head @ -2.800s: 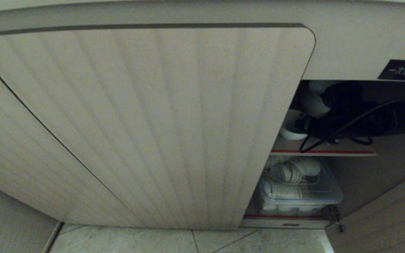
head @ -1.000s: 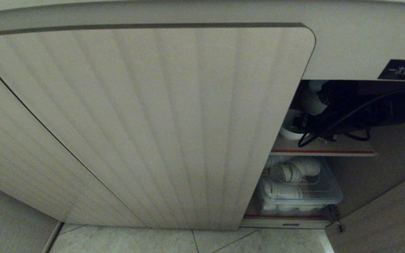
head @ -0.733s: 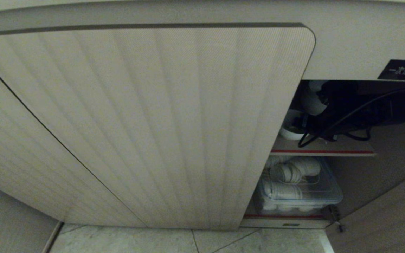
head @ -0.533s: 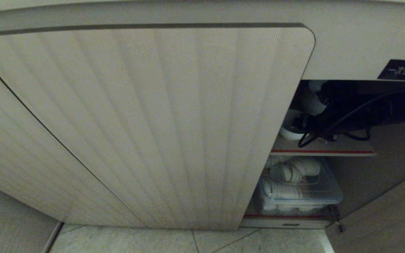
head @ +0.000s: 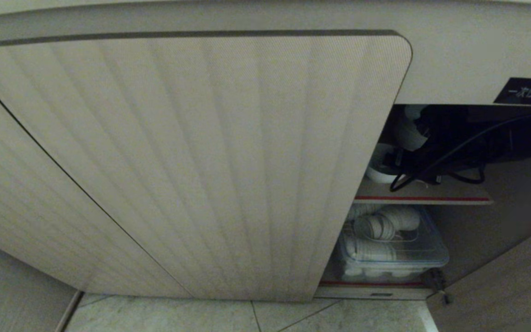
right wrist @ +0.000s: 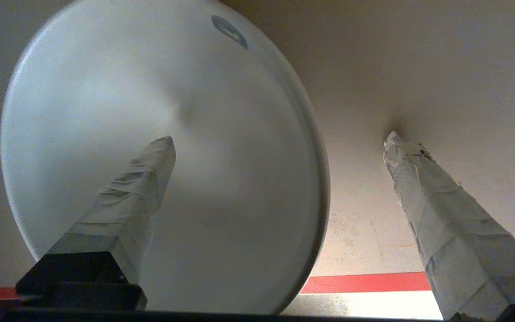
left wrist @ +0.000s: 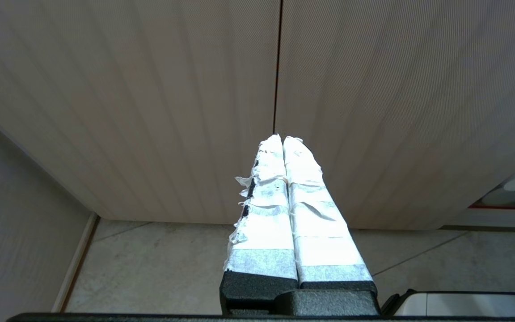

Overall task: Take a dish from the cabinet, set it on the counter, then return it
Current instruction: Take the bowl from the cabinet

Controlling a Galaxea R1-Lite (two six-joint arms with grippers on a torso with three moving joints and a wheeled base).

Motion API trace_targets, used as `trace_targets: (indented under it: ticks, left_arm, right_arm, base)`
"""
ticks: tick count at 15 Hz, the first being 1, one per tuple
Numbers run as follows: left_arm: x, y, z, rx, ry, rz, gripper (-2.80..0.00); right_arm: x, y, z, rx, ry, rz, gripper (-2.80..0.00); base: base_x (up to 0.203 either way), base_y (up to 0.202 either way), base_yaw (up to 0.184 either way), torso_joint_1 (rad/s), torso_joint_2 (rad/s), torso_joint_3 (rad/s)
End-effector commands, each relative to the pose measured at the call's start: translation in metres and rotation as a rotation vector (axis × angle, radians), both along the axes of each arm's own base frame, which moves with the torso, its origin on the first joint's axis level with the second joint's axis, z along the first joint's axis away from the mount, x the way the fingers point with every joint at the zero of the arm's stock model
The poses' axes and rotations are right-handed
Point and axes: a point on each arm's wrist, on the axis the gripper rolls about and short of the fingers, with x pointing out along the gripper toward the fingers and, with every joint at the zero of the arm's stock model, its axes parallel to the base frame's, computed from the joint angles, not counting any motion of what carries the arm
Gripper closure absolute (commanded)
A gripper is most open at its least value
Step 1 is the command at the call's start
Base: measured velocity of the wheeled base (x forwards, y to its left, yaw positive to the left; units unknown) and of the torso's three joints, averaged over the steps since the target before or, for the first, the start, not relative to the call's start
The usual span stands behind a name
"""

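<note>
The dish (right wrist: pixel 221 179), a plain white bowl, stands on the upper shelf (right wrist: pixel 373 201) of the cabinet (head: pixel 201 161), just behind the edge of the closed ribbed door. In the head view the dish (head: pixel 378 169) is half hidden by my dark right arm (head: pixel 459 143), which reaches into the open compartment. My right gripper (right wrist: pixel 280 138) is open and straddles the rim: one taped finger (right wrist: pixel 137 188) is inside the bowl, the other (right wrist: pixel 436 210) over bare shelf. My left gripper (left wrist: pixel 283 137) is shut and empty, facing the closed doors. The counter is out of view.
A clear plastic bin (head: pixel 392 244) of white dishes fills the lower shelf. A black cable (head: pixel 431 182) loops onto the upper shelf's red-edged front (head: pixel 424 199). The open door (head: pixel 514 276) hangs at the right, with tiled floor (head: pixel 201 318) below. A black label (head: pixel 527 91) sits above the opening.
Since the earliest frame my right arm has barely moved. Over the last second almost nothing has moved.
</note>
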Motion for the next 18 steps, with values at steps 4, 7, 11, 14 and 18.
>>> trace_targets:
  ticks: [4, 7, 11, 14, 18]
  left_arm:
    - [0.0000, 0.0000, 0.0000, 0.000, -0.001, 0.000, 0.00]
    - [0.0000, 0.0000, 0.0000, 0.000, -0.001, 0.000, 0.00]
    - [0.0000, 0.0000, 0.0000, 0.000, -0.001, 0.000, 0.00]
    - [0.0000, 0.0000, 0.0000, 0.000, -0.001, 0.000, 0.00]
    - [0.0000, 0.0000, 0.0000, 0.000, -0.001, 0.000, 0.00]
  right_arm:
    - [0.0008, 0.0004, -0.0012, 0.000, 0.001, -0.002, -2.80]
    - [0.0010, 0.0004, -0.0009, 0.000, -0.002, -0.002, -2.80]
    - [0.0026, 0.0006, 0.0019, 0.003, -0.022, -0.002, -2.80]
    - [0.0031, 0.0007, 0.0033, 0.002, -0.028, -0.001, -2.80]
    - [0.0035, 0.0007, 0.0028, -0.009, -0.029, 0.006, -2.80]
  base:
    - [0.000, 0.000, 0.000, 0.000, 0.00, 0.000]
    - [0.000, 0.000, 0.000, 0.000, 0.00, 0.000]
    - [0.000, 0.000, 0.000, 0.000, 0.00, 0.000]
    - [0.000, 0.000, 0.000, 0.000, 0.00, 0.000]
    - [0.000, 0.000, 0.000, 0.000, 0.00, 0.000]
